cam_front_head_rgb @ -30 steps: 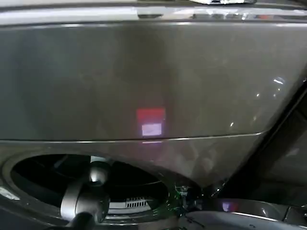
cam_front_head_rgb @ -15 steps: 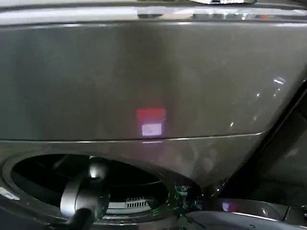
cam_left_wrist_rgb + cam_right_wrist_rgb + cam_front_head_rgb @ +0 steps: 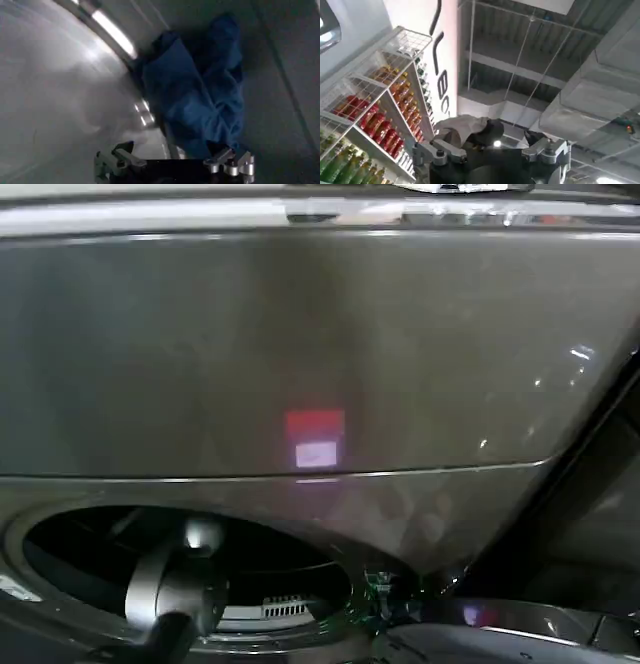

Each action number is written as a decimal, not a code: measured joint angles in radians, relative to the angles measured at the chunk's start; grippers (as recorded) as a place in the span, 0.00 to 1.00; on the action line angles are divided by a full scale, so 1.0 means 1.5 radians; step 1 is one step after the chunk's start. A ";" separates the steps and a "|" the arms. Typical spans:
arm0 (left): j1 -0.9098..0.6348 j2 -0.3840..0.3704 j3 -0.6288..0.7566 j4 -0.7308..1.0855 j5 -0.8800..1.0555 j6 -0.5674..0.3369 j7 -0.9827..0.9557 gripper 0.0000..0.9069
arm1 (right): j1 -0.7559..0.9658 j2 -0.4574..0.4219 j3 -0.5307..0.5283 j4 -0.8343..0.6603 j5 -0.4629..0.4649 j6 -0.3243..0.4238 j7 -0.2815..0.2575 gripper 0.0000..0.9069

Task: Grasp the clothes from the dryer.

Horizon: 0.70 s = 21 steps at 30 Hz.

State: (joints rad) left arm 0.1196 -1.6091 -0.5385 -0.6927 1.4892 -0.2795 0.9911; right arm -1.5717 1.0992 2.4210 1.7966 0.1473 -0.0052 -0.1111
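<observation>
- One dryer [image 3: 320, 354] fills the head view: a broad, smooth bronze-grey metallic front, glossy enough to carry a small red and white reflection near its middle.
- One wide round porthole [image 3: 90, 549] opens low on the left of that front, dark inside, with a pale slotted part just inside its lower edge.
- One left arm [image 3: 170, 589], rounded and grey, reaches in through the porthole from below.
- To the lower right, part of a curved grey-rimmed door [image 3: 510, 629] stands swung open beside the porthole.
- The left wrist view looks inside the machine: a curved steel drum [image 3: 55, 85], brushed and shiny, with one bright raised rib crossing it.
- One bundle of clothes [image 3: 200, 95] lies in the drum, a deep blue, soft, crumpled cloth in folds; it may be more than one garment, since the dim light hides the seams.
- The left gripper [image 3: 175, 162] hovers just short of the cloth, its two metal fingertips spread wide and holding nothing.
- The right wrist view shows other things: the right gripper [image 3: 492, 152] points upward, jaws apart, clear of the machine.
- Beyond it stand one wire shelf rack [image 3: 375, 100] with rows of red, orange and green bottles, and a ceiling [image 3: 545, 55] of grey beams and ducts.
</observation>
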 measured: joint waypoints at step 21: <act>-0.001 0.000 0.001 0.066 -0.001 0.058 -0.047 1.00 | 0.011 0.007 -0.010 -0.004 -0.001 0.006 -0.005 1.00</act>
State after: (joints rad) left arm 0.1185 -1.6091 -0.5371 -0.5944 1.4873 -0.1931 0.9209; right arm -1.5549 1.1090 2.4064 1.7904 0.1454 0.0035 -0.1187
